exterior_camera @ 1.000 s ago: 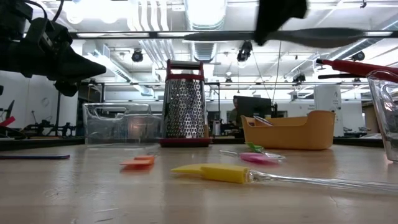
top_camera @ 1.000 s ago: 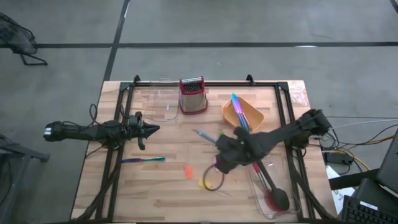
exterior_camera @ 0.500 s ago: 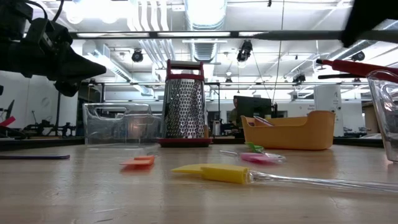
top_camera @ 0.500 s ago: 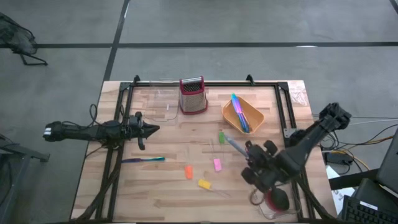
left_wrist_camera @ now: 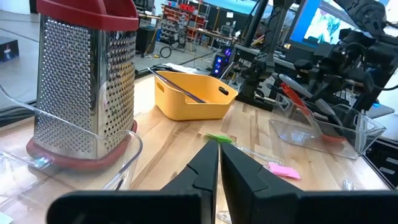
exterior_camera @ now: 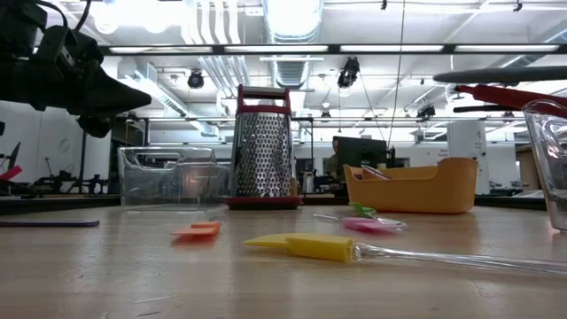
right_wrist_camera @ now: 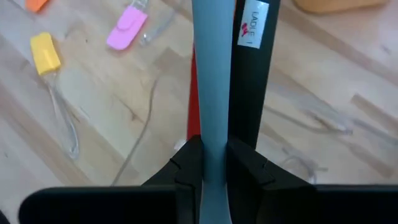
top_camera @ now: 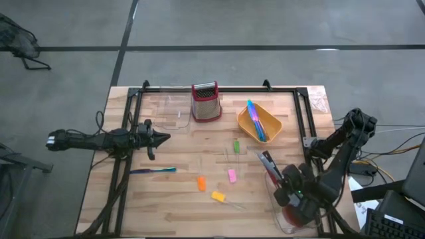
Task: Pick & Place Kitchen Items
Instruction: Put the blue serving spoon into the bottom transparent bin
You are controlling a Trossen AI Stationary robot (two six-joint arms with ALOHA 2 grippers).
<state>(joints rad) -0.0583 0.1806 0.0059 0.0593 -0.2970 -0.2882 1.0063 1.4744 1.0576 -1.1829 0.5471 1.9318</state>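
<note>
Fingers of the right gripper (right_wrist_camera: 214,163) pinch the grey spoon's handle (right_wrist_camera: 212,68)

Your wooden table (top_camera: 172,199) carries the steel grater (top_camera: 206,101), orange tray (top_camera: 273,124) and blue-purple utensil (top_camera: 152,170) ahead of the left gripper (top_camera: 166,137), with small orange (top_camera: 201,184), yellow (top_camera: 218,196), pink (top_camera: 232,175) and green (top_camera: 236,146) pieces toward the right gripper (top_camera: 290,192).

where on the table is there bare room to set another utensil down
Bare wood lies along the near edge below the blue-handled utensil and between it and the clear bin. The right is crowded: orange tray, small orange, yellow, pink pieces, right gripper holding the grey utensil.
</note>
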